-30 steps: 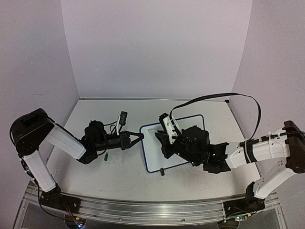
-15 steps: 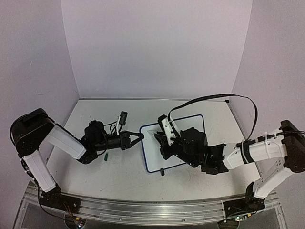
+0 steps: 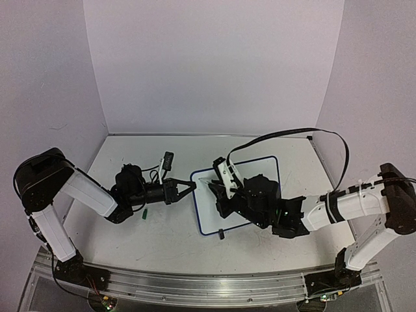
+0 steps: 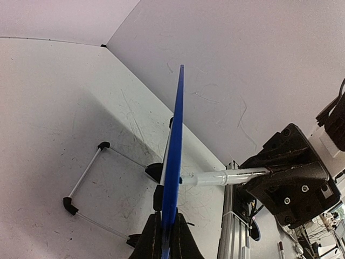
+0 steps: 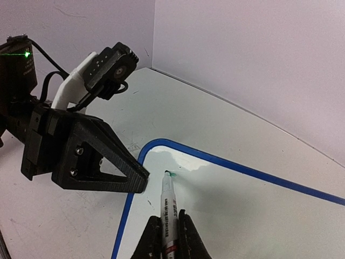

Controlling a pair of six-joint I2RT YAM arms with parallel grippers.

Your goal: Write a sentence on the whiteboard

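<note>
Table: scuffed white table (image 3: pixel 130 153) under everything, walls behind and at both sides.
Whiteboard: small white blue-rimmed rectangular whiteboard (image 3: pixel 207 207) mid-table, between the arms.
Left pincer: black left pincer (image 3: pixel 190 188) at the whiteboard's left edge, clamped across the rim.
Marker: slim white plastic marker (image 5: pixel 169 208) in the right pincer (image 5: pixel 170 222), tip on the whiteboard's far-left corner, just beside the left pincer.
Green piece: small green piece (image 3: pixel 146 212) on the table, left of the whiteboard.

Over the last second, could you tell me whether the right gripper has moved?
Yes. The right gripper, holding the marker, has shifted slightly left over the whiteboard, toward its left rim.
</note>
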